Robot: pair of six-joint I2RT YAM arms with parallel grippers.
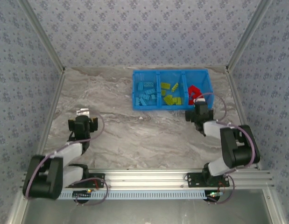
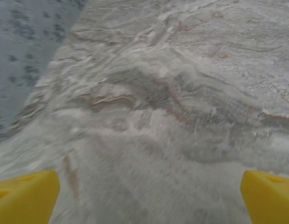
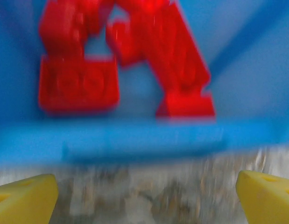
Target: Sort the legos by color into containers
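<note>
red legos (image 3: pixel 79 88) lie inside the tray (image 3: pixel 144 140) just beyond the wide-spread, empty right tool (image 3: pixel 146 193).

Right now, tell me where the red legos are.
In the top external view the red legos lie in the right compartment of the blue tray, beside the lime green legos in the middle one, just beyond the right gripper.
</note>
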